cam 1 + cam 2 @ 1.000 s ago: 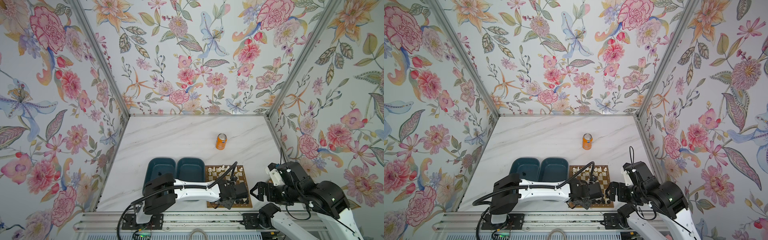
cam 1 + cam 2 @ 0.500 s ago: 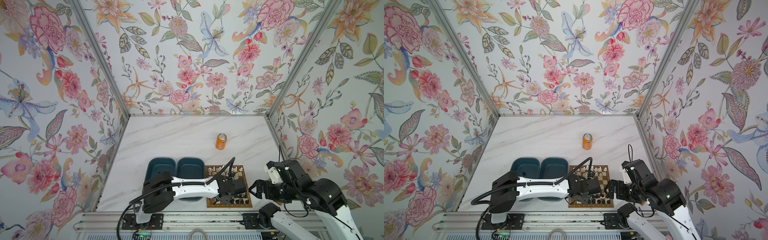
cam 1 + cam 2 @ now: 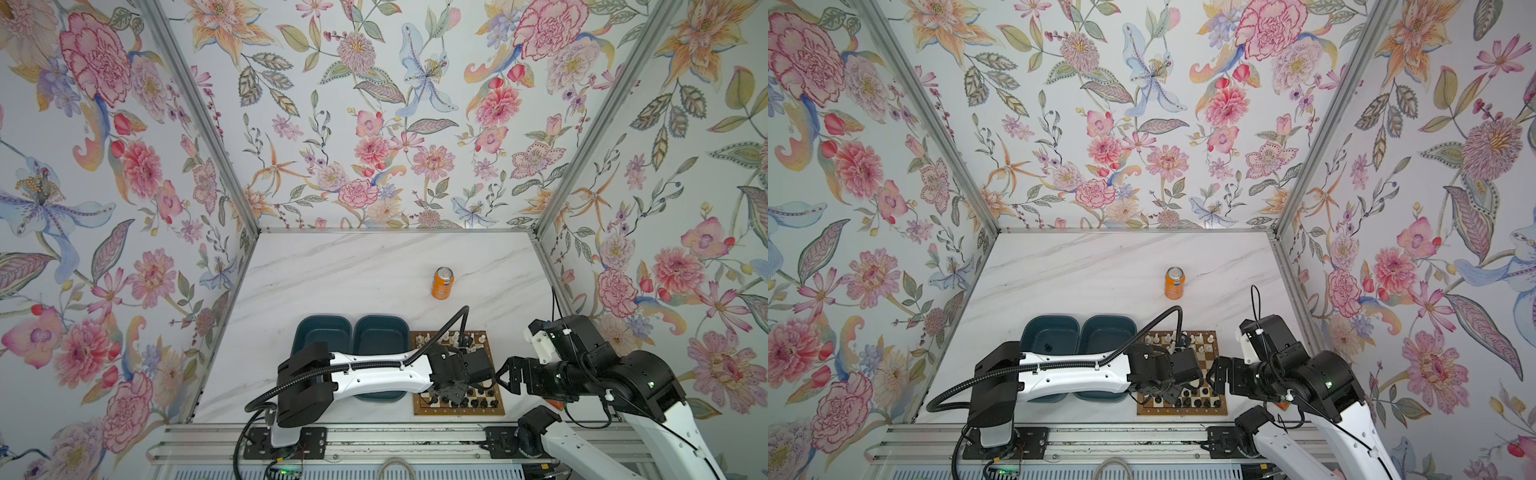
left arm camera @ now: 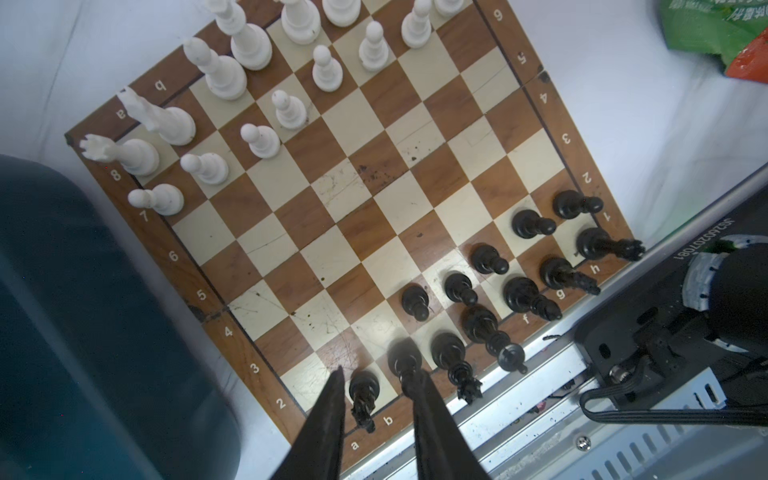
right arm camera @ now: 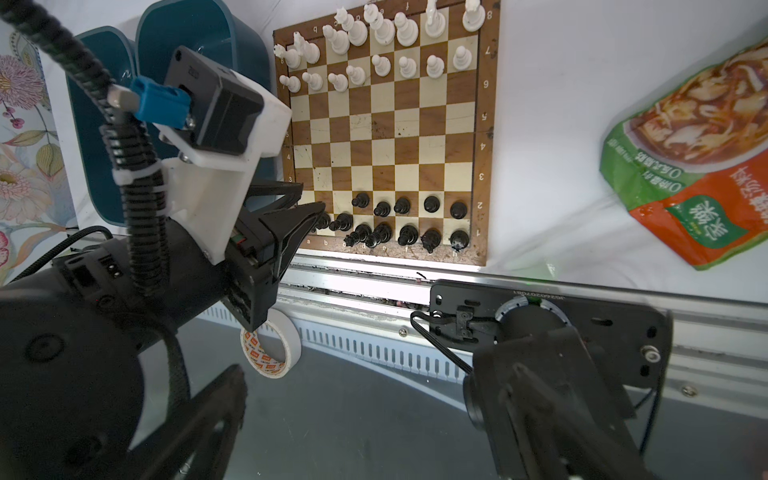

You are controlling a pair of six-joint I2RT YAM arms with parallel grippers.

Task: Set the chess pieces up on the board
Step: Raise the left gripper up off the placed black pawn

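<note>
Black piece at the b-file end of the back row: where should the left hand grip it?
Take the black piece by its narrow upper body, straight down from above: it stands upright on a wide base, and a neighbour crowds one side. The left hand straddles it, open; probably just close there.

An orange can (image 3: 442,283) stands behind 2 teal trays (image 3: 380,337) on marble tabletop (image 3: 353,270)
</note>
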